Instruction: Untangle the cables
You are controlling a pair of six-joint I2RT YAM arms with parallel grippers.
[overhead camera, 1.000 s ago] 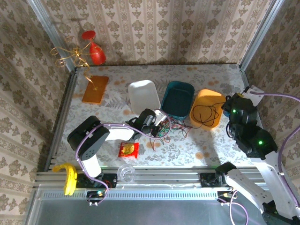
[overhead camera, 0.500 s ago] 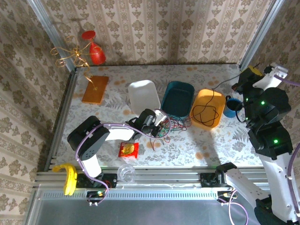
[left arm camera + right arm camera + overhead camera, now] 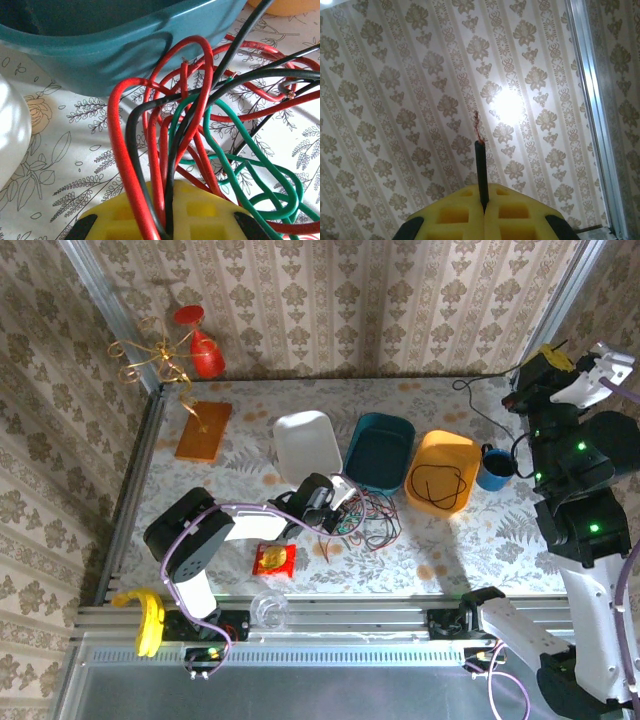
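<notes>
A tangle of thin red, black and green cables (image 3: 366,518) lies on the floral table in front of the teal bowl (image 3: 380,452). My left gripper (image 3: 338,503) is shut on a bundle of red and black strands (image 3: 150,165) of it, between its yellow fingertips (image 3: 210,215). My right gripper (image 3: 547,360) is raised high at the far right, shut on the end of a black cable (image 3: 481,167) with bare copper strands. That cable trails down toward the orange bowl (image 3: 446,445), where a black coil rests.
A white bowl (image 3: 308,445) stands left of the teal one, and a blue cup (image 3: 492,468) right of the orange bowl. A red snack packet (image 3: 273,559), a clear cup (image 3: 268,608) and a banana (image 3: 150,618) sit near the front. An orange board (image 3: 203,430) lies back left.
My right arm has risen from beside the orange bowl up and back to the far right, drawing the black cable with it and uncovering the blue cup. The left gripper has stayed put.
</notes>
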